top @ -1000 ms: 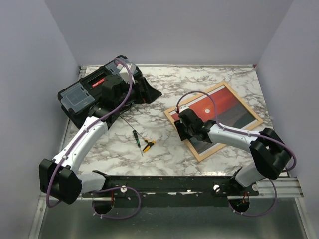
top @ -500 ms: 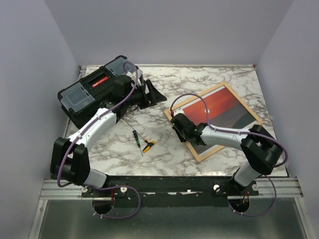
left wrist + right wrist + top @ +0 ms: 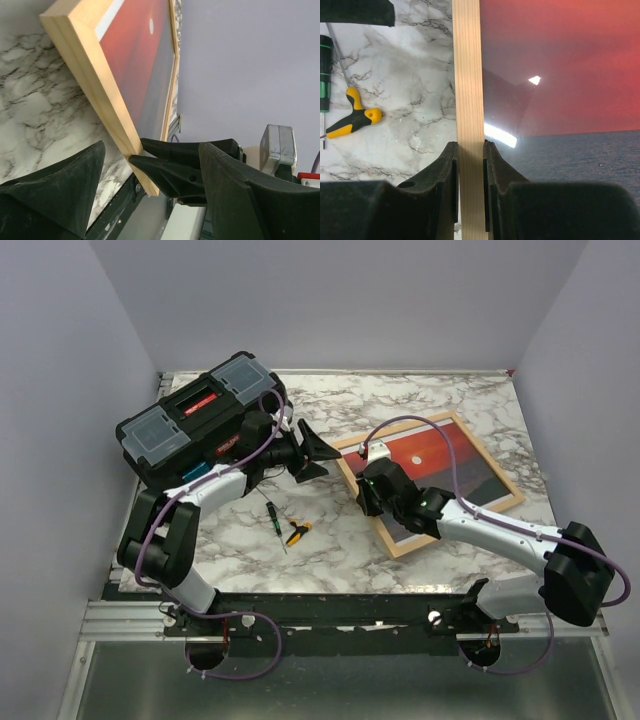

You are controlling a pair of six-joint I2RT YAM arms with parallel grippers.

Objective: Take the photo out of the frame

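Note:
The light-wood frame (image 3: 349,451) is tilted on the marble table right of centre, its left side held up, with the red sunset photo (image 3: 437,459) still under its glossy pane. My right gripper (image 3: 371,495) is shut on the frame's left rail. In the right wrist view both pads clamp that rail (image 3: 468,90), with my gripper (image 3: 469,165) at the bottom and the photo (image 3: 560,55) to the right. My left gripper (image 3: 322,452) is open and empty, just left of the frame's far-left corner. In the left wrist view my left gripper (image 3: 152,146) faces the frame's edge (image 3: 95,85) and the photo (image 3: 135,55).
A black toolbox (image 3: 190,425) stands at the back left, beside my left arm. A green screwdriver (image 3: 271,515) and a yellow-handled tool (image 3: 298,532) lie on the marble between the arms, and both show in the right wrist view (image 3: 350,117). Walls close the table on three sides.
My right gripper has closed on the frame and lifted its left side a little. My left arm has come down beside the frame's left corner, jaws open.

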